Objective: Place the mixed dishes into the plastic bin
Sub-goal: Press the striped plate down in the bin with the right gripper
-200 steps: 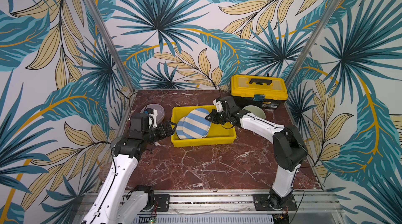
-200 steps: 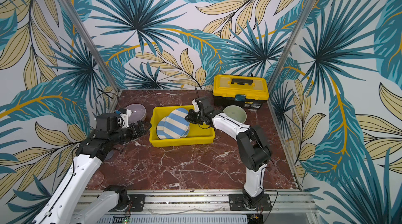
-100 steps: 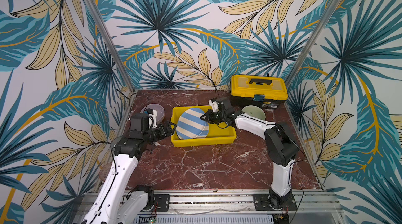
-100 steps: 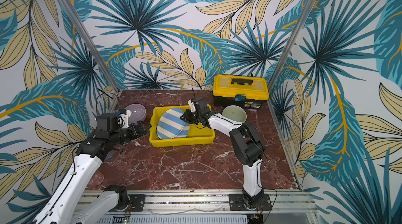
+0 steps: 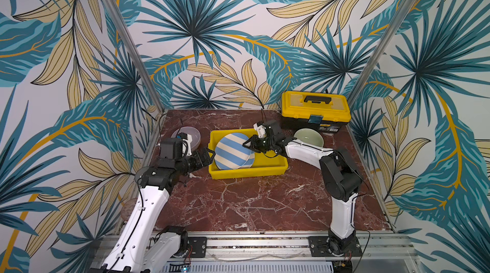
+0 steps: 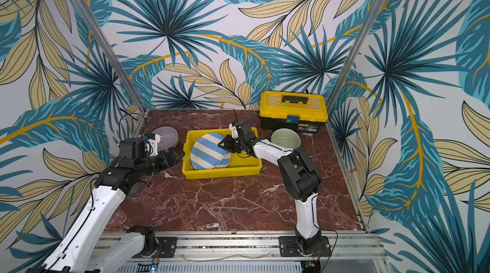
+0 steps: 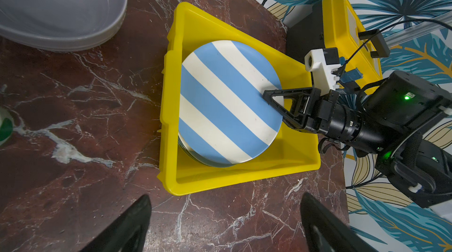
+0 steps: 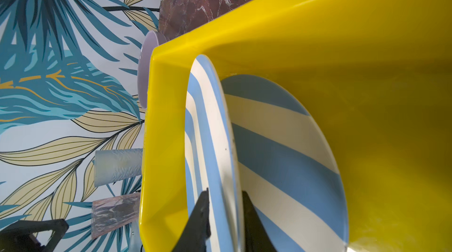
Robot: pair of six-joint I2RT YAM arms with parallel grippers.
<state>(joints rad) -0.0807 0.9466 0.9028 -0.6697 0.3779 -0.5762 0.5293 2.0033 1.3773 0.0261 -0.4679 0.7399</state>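
Black and slim, the right pincer point(image 5: 248, 145) point(image 6: 222, 144) point(image 8: 226, 214) reached out over the yellow plastic bin point(image 5: 249, 172) point(image 6: 220, 172) point(image 7: 244, 177) point(image 8: 166, 140). Its jaws were set narrow, one on either side of the rim of a blue-and-white striped plate point(image 5: 230, 152) point(image 6: 206, 152) point(image 7: 225, 101) point(image 8: 210, 128). Whether they truly pinched that rim or only straddled it, I could not tell. One finger point(image 7: 269, 95) lay on the plate's upper face, and the other was hidden beneath it.

The plate sat inside the bin, toward the bin's left end. It was tilted, with the edge by the pincer raised off a second striped plate point(image 8: 281, 153) lying under it.

The bin itself stood near the middle of the dark red marble counter point(image 5: 252, 205) point(image 6: 212, 205), somewhat toward the back edge. Just outside the bin's left wall hung the left pincer point(image 5: 209, 156) point(image 6: 177, 156) point(image 7: 225, 204). Its jaws were spread wide with nothing between them, and it pointed at the bin.

Behind that pincer, near the counter's back-left corner, a lilac bowl point(image 5: 195, 133) point(image 6: 169, 133) point(image 7: 61, 6) point(image 8: 143, 67) stood upright. To the right of the bin stood a pale green bowl point(image 5: 309, 137) point(image 6: 285, 137), also upright. It was just in front of a yellow-and-black toolbox point(image 5: 315, 107) point(image 6: 293, 107) point(image 7: 342, 30) in the back-right corner.

From the right wrist view, past the bin's left wall, a pale textured tumbler point(image 8: 117, 165) and a pinkish tumbler point(image 8: 115, 214) showed side by side.
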